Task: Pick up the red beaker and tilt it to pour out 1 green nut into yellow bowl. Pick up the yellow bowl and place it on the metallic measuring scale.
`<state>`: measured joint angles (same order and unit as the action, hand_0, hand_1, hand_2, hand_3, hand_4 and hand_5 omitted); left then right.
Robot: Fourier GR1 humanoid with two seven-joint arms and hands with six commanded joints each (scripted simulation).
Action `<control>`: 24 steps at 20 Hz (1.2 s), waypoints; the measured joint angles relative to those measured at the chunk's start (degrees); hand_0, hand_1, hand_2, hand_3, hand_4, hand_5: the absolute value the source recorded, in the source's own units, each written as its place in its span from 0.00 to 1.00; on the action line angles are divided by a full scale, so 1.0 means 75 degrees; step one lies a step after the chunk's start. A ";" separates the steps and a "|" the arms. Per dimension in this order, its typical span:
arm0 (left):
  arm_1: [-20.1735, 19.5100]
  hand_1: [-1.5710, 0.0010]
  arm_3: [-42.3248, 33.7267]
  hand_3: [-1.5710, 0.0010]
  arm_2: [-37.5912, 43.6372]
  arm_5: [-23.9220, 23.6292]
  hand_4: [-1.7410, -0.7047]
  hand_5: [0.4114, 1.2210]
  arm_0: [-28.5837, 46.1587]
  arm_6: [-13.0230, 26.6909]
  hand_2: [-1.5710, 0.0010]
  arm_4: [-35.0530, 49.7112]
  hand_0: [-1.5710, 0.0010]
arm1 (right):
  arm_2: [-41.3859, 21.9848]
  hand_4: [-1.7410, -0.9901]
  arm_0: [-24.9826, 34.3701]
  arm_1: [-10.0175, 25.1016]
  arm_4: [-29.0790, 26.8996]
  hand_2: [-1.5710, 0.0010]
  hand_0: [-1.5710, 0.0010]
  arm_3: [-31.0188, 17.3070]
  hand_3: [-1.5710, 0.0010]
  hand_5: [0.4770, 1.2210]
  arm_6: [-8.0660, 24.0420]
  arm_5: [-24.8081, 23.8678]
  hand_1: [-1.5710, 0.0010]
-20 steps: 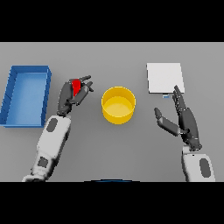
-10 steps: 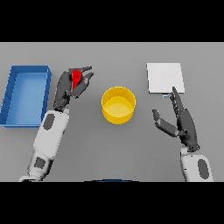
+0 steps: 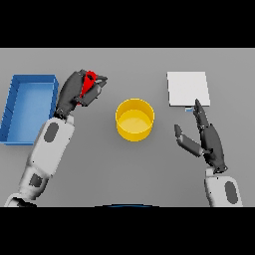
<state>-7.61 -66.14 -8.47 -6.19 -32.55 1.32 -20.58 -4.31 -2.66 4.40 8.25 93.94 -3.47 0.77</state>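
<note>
Left of the round yellow bowl (image 3: 134,119), above the flat grey surface (image 3: 124,174), held the small red beaker (image 3: 89,82) in the dark left hand (image 3: 74,92). Curled fingers and thumb wrapped round the beaker, leaving only its upper red part showing between them. Came in from the lower left on a white and grey forearm, slanting up toward the middle of the surface. Lay just beside the open blue rectangular bin (image 3: 30,107), which stood at the far left edge. Stood well apart from the bowl, with bare grey between them. Could not make out any green nut inside the beaker.

Right of the bowl, hovered the dark right hand (image 3: 206,142), fingers straight and spread, thumb stuck out toward the bowl, pinching nothing. Pointed its fingertips up toward the flat pale square metallic measuring scale (image 3: 187,88), almost touching its near edge. Sat upright between the two hands, touched by neither.
</note>
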 measured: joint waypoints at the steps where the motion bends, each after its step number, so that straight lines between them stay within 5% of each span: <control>1: -0.0135 0.00 0.0070 0.00 -0.0253 0.0074 0.05 0.88 -0.0148 0.0149 0.00 -0.0259 0.00 | 0.0031 0.62 -0.0001 0.0032 -0.0084 1.00 1.00 0.0075 1.00 0.28 -0.0033 0.0052 1.00; 10: -0.1302 0.00 0.0451 0.00 -0.2669 0.1619 0.01 0.97 -0.1650 0.0858 0.00 -0.2262 0.00 | -0.0093 0.60 -0.0083 0.0029 0.0185 1.00 1.00 0.0203 1.00 0.29 0.0030 -0.0062 1.00; 12: -0.1420 0.00 0.0688 0.00 -0.3067 0.2114 0.10 0.98 -0.1994 0.0927 0.00 -0.2476 0.00 | -0.0050 0.60 -0.0095 0.0022 0.0113 1.00 1.00 0.0188 1.00 0.28 0.0164 -0.0049 1.00; 22: -0.1382 0.00 0.1664 0.23 -0.5140 0.3817 0.03 1.00 -0.3763 0.1106 0.00 -0.3659 0.00 | 0.0161 0.59 -0.0061 -0.0246 -0.0471 1.00 1.00 0.0010 1.00 0.17 0.0274 0.0081 1.00; 24: -0.1358 0.00 0.1760 0.15 -0.5488 0.3967 0.02 1.00 -0.4030 0.0890 0.00 -0.3784 0.00 | 0.0138 0.59 -0.0085 -0.0244 -0.0444 1.00 1.00 -0.0002 1.00 0.17 0.0143 0.0102 1.00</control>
<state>-17.80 -52.95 -49.63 23.56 -62.77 8.00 -48.96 -3.27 -3.30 2.57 4.91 93.92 -2.40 1.54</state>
